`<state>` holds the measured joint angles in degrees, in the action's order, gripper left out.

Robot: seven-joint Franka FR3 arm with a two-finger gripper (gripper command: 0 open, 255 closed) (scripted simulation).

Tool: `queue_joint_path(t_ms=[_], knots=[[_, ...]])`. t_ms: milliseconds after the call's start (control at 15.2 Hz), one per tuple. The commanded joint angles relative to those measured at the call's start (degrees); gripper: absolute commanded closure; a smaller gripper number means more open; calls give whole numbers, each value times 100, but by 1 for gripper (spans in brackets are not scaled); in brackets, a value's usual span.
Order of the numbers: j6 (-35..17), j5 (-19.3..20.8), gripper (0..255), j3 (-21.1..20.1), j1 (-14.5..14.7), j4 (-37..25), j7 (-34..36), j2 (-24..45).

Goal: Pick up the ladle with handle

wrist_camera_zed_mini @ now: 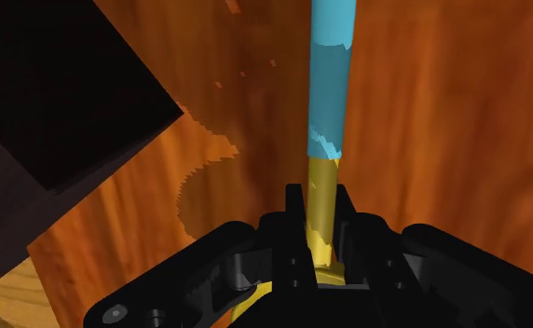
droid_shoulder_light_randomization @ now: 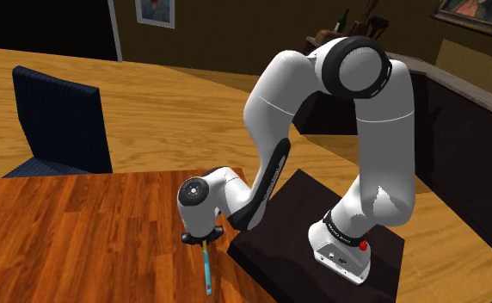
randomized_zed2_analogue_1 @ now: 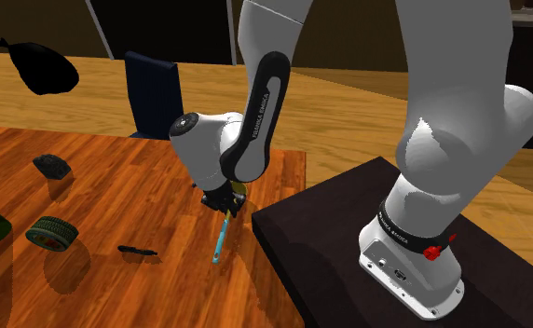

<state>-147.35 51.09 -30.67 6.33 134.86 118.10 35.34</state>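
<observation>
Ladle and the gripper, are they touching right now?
Touching. The wrist view shows the gripper with its black fingers pressed on either side of the ladle, at its yellow shaft, with no gap.

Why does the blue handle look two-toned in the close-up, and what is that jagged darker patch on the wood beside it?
Wrist view: the ladle handle is bright far out and darker toward the gripper clasping it, apparently a cast shadow; the jagged patch on the table is likewise shadow, coarsely drawn. Shoulder view: dim room, soft sheen on the white arm.
</observation>
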Motion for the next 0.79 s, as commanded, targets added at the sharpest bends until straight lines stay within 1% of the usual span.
queue_joint_path(t_ms=[0, 726], knots=[[59, -136, 255, -119, -92, 73, -99, -142], [448, -1139, 255, -963, -732, 437, -827, -1072]])
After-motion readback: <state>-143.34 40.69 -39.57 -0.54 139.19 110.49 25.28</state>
